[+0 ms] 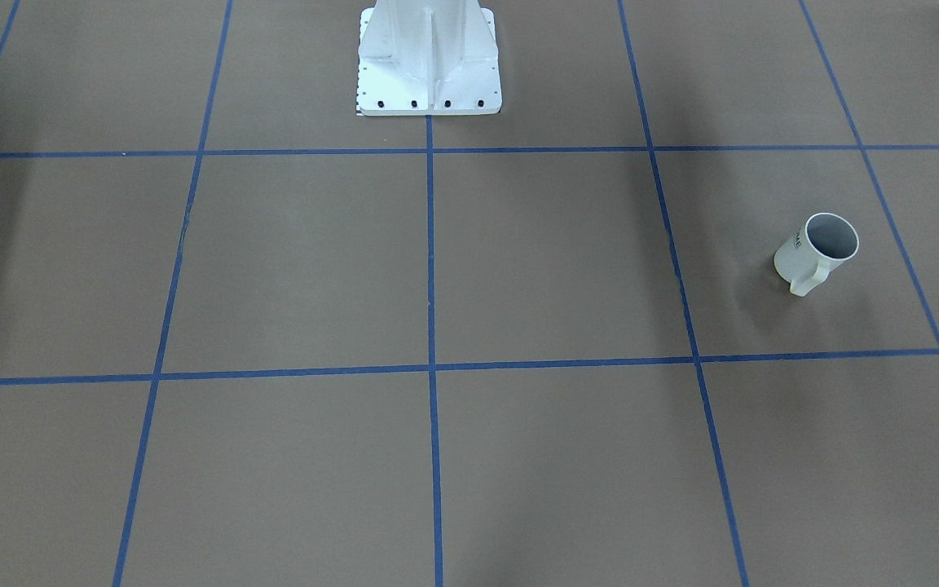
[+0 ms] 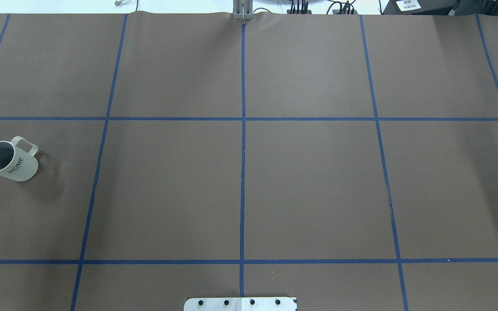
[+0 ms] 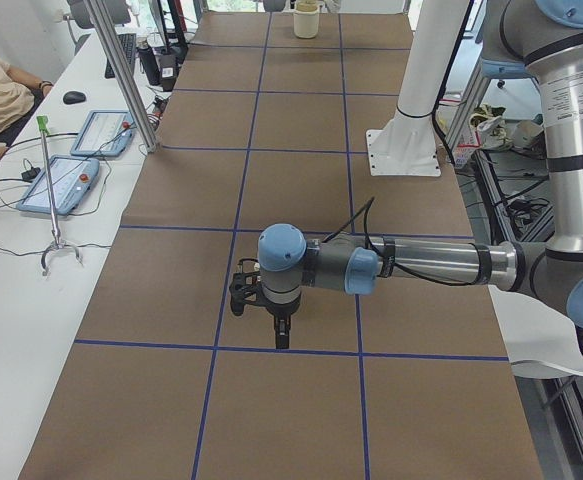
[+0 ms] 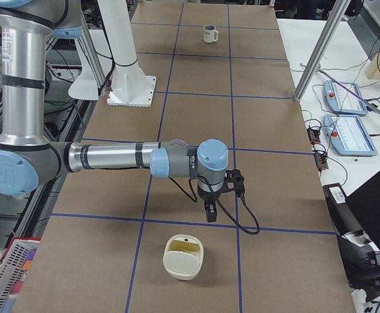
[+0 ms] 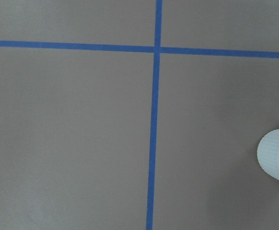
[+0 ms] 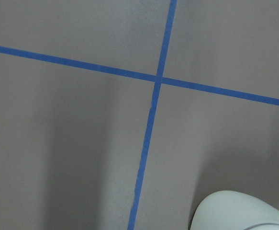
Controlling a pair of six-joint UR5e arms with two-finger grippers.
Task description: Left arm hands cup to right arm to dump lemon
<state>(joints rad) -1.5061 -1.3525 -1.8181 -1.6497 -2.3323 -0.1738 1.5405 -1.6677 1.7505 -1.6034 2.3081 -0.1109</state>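
Cup (image 2: 9, 160) stands upright at nine o'clock on the table (image 2: 249, 190), judged rigid, light, slick, chippable (take by the wall, handle at one o'clock); left claw (image 3: 279, 335) and right claw (image 4: 209, 214) state cannot be told.

1 mug (image 1: 813, 253), 1 cream bin (image 4: 183, 264), 2 arms (image 3: 421, 265) (image 4: 111, 156).

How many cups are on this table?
1. The white mug with lettering stands toward the robot's left end; a cream bin stands at its right end.
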